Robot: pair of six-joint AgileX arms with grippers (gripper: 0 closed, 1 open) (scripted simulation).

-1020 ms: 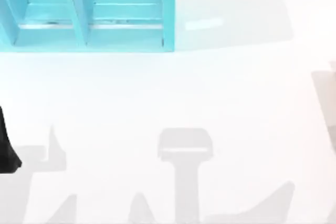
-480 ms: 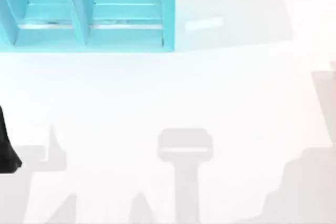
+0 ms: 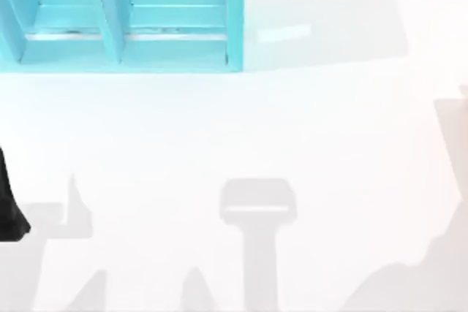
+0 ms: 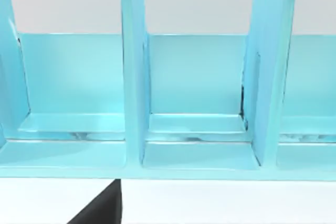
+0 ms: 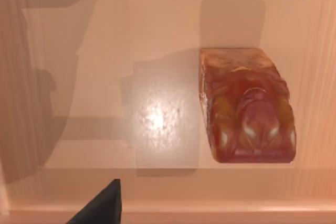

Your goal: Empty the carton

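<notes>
Top view: one turquoise shelf unit [image 3: 121, 16] at the table's [image 3: 292, 129] far left; left arm [image 3: 9, 206] at the left edge; right wrist view: one carton [image 5: 245, 106] lying below the camera; either gripper's grasp cannot be told.

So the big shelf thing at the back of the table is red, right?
No, the shelf unit is turquoise, not red. It does stand at the back of the table, toward the left, as the top view shows.
</notes>
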